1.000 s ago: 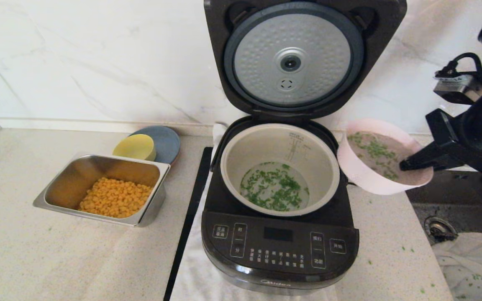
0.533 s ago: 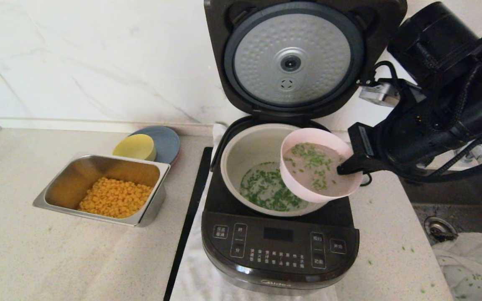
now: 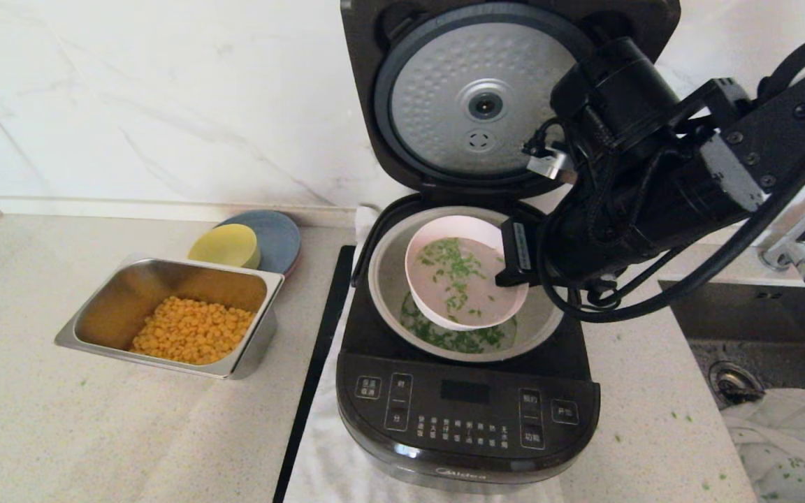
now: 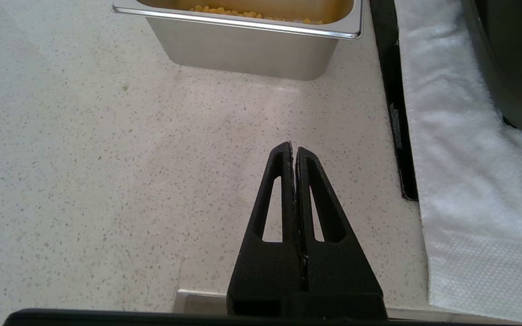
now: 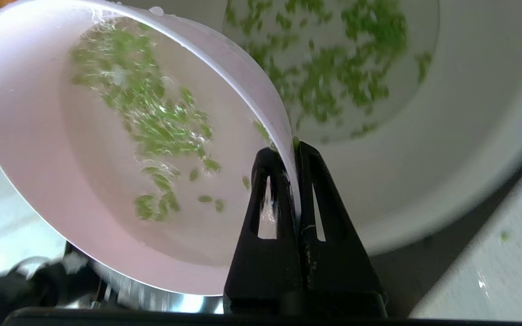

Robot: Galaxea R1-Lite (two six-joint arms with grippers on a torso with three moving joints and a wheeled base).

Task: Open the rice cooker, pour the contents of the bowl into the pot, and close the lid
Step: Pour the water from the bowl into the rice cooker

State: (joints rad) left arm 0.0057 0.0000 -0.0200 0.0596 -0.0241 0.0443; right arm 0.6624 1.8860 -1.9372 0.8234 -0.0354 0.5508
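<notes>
The rice cooker [image 3: 469,412] stands on the worktop [image 3: 95,433] with its lid [image 3: 486,98] swung fully up against the far wall, so we take the opening step as done. Our right gripper [image 3: 507,272] is clamped on the right rim of the pale pink bowl [image 3: 465,279], one finger inside the wall and one outside, and holds it over the mouth of the grey-beige inner pot [image 3: 388,279]. In the right wrist view the bowl [image 5: 107,181] is tilted, and chopped green bits [image 5: 152,122] float in the water it still holds, while more of the same green bits [image 3: 458,339] already lie in the bottom of the pot. We judge the pouring step to be in hand and only partly done. The next move, as we see it, calls for tipping the bowl more steeply. Our left gripper [image 4: 294,149] is parked with fingers pressed together, low over the bare worktop, near the steel tray [image 4: 243,50] of corn kernels [image 3: 193,328].
</notes>
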